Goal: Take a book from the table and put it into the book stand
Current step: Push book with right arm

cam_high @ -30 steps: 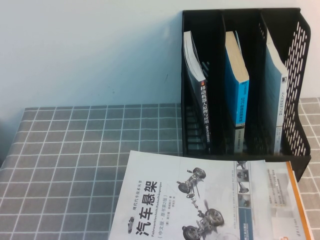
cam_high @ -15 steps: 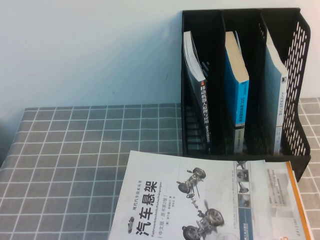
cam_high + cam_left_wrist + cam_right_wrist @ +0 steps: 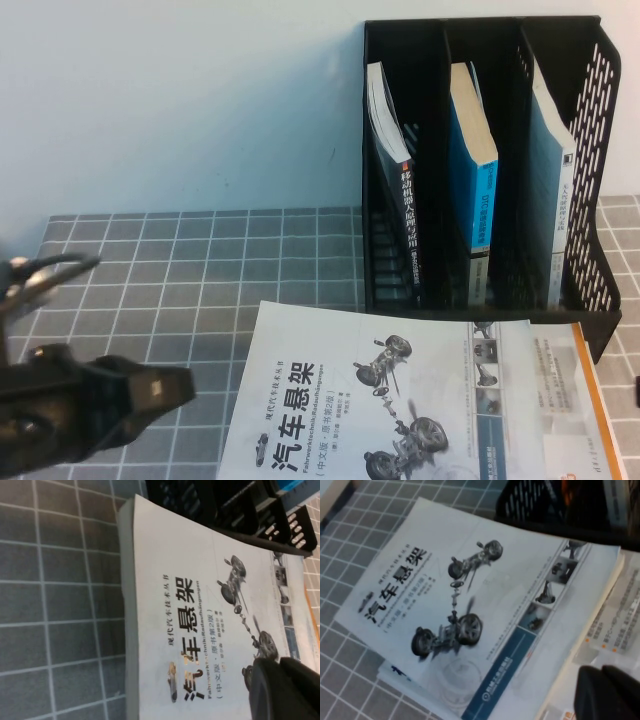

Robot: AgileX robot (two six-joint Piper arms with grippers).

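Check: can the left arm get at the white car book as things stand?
Probably yes. The left gripper, shut, sits just left of the book, which lies flat on another book with nothing between. The right gripper is over the book's far side.

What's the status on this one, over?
Left gripper shut, low beside the book, not touching. Right gripper shut over the orange-edged book. Book flat on another book; book stand already one book per compartment.

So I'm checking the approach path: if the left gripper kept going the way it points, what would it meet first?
Probably the book: the left gripper, shut, points at its near edge low over the table. Height is unclear.
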